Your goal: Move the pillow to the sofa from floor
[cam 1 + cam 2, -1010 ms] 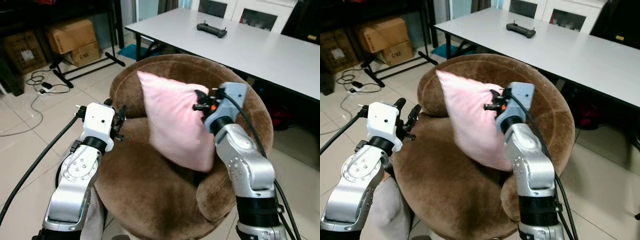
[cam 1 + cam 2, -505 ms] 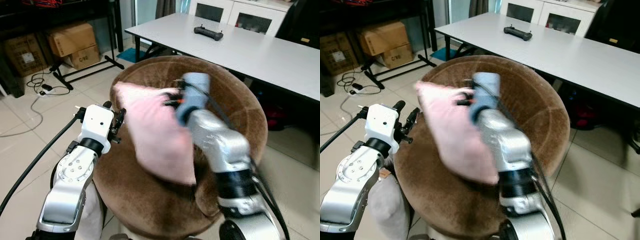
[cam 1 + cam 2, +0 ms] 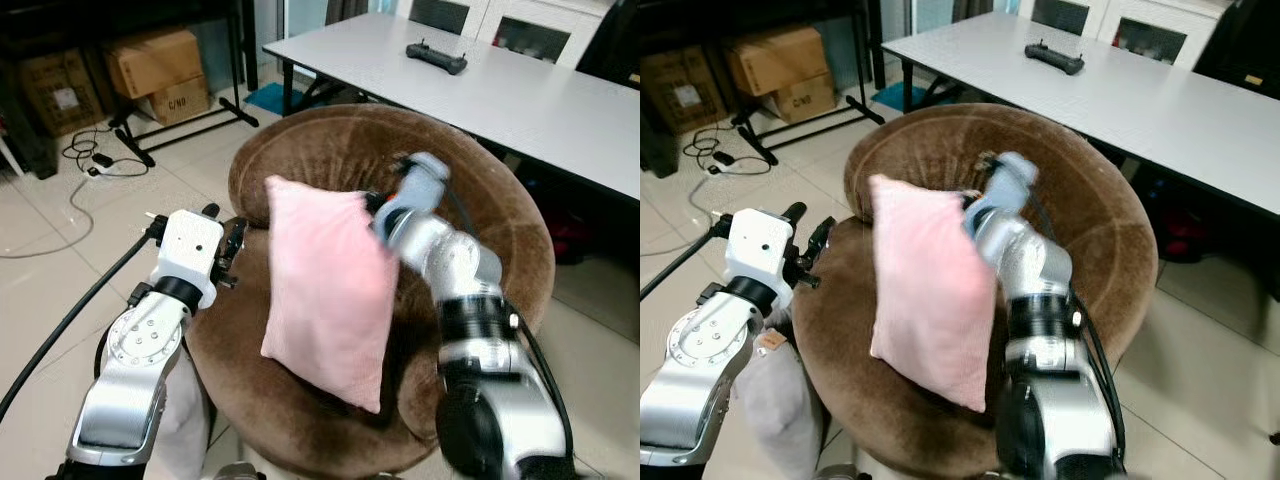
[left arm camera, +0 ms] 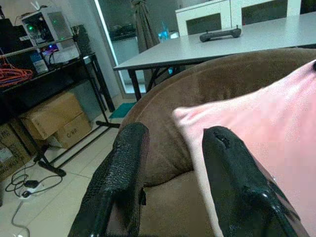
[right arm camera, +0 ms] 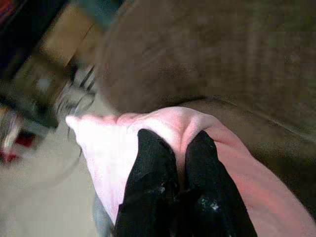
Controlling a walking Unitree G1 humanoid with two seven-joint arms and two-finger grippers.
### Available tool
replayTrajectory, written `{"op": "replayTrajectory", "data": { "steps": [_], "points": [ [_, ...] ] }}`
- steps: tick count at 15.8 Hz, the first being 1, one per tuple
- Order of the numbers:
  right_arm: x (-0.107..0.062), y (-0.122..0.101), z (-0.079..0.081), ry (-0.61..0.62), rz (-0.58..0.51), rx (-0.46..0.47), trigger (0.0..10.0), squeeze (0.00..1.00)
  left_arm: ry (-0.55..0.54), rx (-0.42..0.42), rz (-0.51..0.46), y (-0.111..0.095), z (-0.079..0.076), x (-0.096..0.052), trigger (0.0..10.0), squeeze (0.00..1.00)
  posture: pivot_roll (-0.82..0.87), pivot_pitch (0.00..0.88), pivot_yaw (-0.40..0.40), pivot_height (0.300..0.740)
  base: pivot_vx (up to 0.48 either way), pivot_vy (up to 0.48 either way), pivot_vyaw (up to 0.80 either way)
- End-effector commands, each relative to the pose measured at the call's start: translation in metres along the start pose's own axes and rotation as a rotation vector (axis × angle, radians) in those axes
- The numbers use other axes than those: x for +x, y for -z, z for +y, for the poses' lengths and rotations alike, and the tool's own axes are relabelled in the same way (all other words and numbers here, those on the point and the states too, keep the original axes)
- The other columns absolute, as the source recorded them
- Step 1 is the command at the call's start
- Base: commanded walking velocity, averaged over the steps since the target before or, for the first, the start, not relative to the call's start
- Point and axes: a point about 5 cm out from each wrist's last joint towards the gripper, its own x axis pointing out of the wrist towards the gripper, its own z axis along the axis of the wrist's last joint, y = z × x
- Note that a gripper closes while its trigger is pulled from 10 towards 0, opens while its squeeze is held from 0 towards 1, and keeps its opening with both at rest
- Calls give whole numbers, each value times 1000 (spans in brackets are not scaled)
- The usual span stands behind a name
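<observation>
The pillow has swung down and now hangs lower over the seat of the brown sofa, its bottom corner near the front edge at 6 o'clock. The right gripper has its fingers pinched together on the pillow's top edge. At 9 o'clock of the pillow, the left gripper hovers with its fingers apart, holding nothing, just beside the cloth.
</observation>
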Motion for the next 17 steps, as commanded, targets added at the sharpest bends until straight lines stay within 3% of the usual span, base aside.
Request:
{"op": "replayTrajectory", "data": {
  "steps": [1,5,8,10,15,16,17],
  "points": [
    [-3,-4,32,-59,-34,104,10000,0,2,6,-6,-3,1,-2,10000,0,137,0,-68,740,0,0,0],
    [8,-35,-37,227,-135,285,10000,0,151,-8,56,5,-11,-4,10000,0,126,0,-55,740,0,0,0],
    [10,-41,-77,366,-180,386,10000,0,274,-7,133,16,-18,-12,10000,0,117,0,-45,740,0,0,0],
    [7,-38,-114,483,-198,450,10000,0,414,-15,246,31,-18,-29,10000,0,117,0,-42,740,0,0,0],
    [6,-38,-119,498,-202,455,10000,0,437,-16,265,33,-17,-32,10000,0,117,0,-42,740,0,0,0],
    [-2,-52,-142,536,-279,495,10000,0,481,-40,296,34,-4,-41,10000,0,125,0,-42,740,0,0,0],
    [-7,-61,-155,557,-328,521,10000,0,491,-48,302,33,3,-44,10000,0,125,0,-42,740,0,0,0]
  ]
}}
